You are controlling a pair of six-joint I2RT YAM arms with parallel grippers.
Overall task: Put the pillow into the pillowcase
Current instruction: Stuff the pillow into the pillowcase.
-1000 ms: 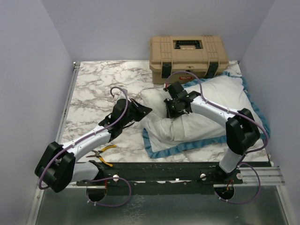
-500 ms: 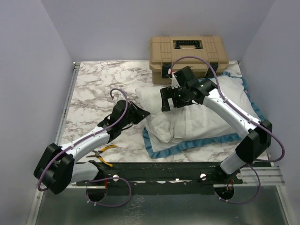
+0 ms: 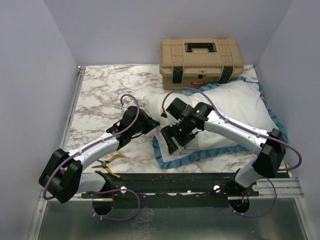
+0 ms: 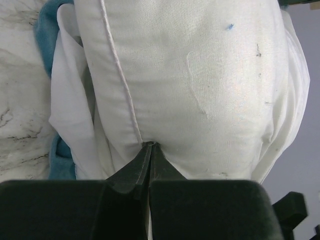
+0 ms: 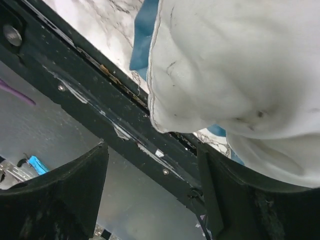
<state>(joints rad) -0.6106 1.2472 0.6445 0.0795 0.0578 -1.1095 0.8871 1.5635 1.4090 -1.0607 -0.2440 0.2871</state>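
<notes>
The white pillow (image 3: 227,107) lies at the right of the marble table, with the pillowcase's blue frilled edge (image 3: 200,154) showing around it. My left gripper (image 3: 152,121) is at the pillow's left end. In the left wrist view its jaws (image 4: 150,145) are shut on the pillow (image 4: 200,75) at its piped seam, and thin white pillowcase fabric with blue frill (image 4: 62,115) hangs to the left. My right gripper (image 3: 172,137) hovers open over the pillow's near left corner. In the right wrist view the gripper (image 5: 152,192) holds nothing, and the pillow corner (image 5: 215,65) sits above it.
A tan toolbox (image 3: 201,60) stands at the back, touching the pillow's far edge. Yellow-handled pliers (image 3: 108,164) lie near the left arm's base. A black rail (image 5: 90,95) runs along the table's near edge. Walls close in both sides.
The right gripper let go of the pillow's top and opened. It rose toward the toolbox, then swung down to the near left corner. The left gripper kept its grip and barely moved.
</notes>
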